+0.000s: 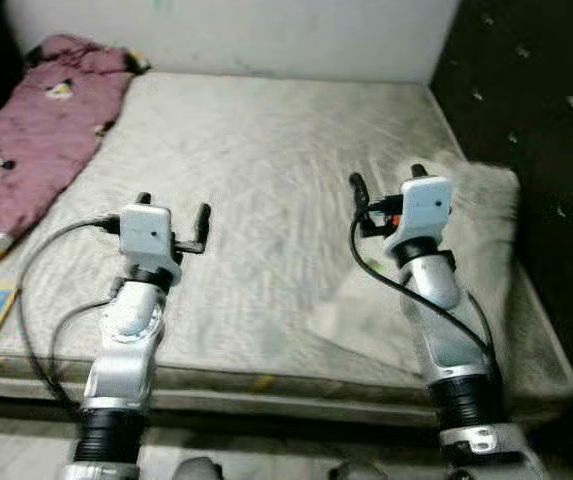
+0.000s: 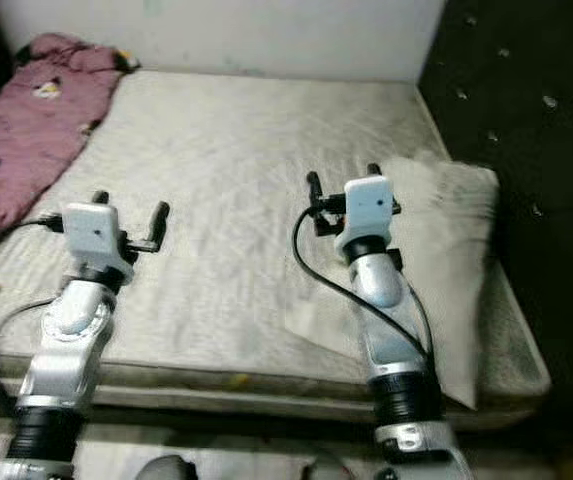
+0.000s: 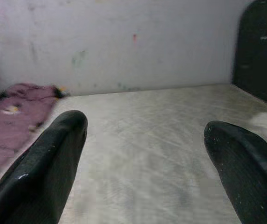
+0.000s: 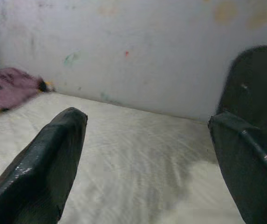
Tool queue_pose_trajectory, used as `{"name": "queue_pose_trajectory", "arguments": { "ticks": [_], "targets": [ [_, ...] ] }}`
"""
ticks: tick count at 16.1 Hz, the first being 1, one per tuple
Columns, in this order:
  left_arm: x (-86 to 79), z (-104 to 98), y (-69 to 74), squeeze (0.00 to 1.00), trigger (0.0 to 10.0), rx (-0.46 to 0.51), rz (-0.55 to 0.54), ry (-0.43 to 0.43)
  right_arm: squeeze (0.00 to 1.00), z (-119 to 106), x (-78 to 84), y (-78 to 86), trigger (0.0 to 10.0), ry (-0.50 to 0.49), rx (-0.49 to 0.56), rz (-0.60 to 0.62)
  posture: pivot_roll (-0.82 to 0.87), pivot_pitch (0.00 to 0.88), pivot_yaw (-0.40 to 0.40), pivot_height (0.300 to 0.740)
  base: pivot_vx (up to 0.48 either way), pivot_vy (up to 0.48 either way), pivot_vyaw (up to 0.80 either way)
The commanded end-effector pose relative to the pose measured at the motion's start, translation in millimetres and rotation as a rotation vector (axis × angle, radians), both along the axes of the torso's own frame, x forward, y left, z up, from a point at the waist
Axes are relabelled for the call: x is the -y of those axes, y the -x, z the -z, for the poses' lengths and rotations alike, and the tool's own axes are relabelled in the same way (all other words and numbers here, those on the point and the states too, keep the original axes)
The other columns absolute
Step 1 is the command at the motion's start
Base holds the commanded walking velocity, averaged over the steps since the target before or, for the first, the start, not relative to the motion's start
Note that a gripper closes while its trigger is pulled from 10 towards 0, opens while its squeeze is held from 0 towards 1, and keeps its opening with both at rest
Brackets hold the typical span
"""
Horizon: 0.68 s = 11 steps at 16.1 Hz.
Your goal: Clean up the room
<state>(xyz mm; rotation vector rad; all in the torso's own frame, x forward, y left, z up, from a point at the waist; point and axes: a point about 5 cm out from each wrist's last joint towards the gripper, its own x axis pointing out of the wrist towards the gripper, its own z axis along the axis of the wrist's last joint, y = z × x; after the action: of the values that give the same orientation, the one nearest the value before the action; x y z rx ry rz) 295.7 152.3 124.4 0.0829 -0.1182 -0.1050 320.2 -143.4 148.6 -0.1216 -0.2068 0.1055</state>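
Pale grey sheet covers the bed (image 1: 266, 200). Both grippers hover above it with fingers apart and empty, I think ready to tidy: the left gripper (image 1: 173, 212) toward the pink blanket (image 1: 36, 140), the right gripper (image 1: 386, 188) near the pale cloth. White wall (image 1: 236, 30) stands behind.

Pink blanket (image 1: 28, 140) cropped at edge

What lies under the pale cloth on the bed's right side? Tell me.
The cloth rests on the pale bedsheet, by the dark headboard. Whatever sits beneath it is covered. The right gripper hovers open nearby.
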Motion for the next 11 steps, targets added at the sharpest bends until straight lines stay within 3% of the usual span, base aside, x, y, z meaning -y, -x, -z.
{"name": "queue_pose_trajectory", "arguments": {
  "ticks": [1,8,11],
  "targets": [
    [-1.3,-3.0,-1.3,0.0,10.0,0.01,-0.004,-0.01,0.0,-4.6,0.7,-2.1,10.0,-0.005,0.017,0.008,-0.03,0.0,0.012,0.74,0.0,-0.356,0.0],
    [-0.6,-3.1,-1.4,0.0,10.0,0.011,-0.002,-0.01,0.0,-1.8,-2.5,0.3,10.0,0.02,0.019,-0.008,-0.03,0.0,0.01,0.74,0.0,-0.358,0.0],
    [-1.1,-3.5,-1.3,0.0,10.0,0.015,0.002,0.01,0.0,-1.2,-2.6,0.2,10.0,0.024,0.017,-0.009,-0.03,0.0,0.01,0.74,0.0,-0.087,0.0]
  ]
}}
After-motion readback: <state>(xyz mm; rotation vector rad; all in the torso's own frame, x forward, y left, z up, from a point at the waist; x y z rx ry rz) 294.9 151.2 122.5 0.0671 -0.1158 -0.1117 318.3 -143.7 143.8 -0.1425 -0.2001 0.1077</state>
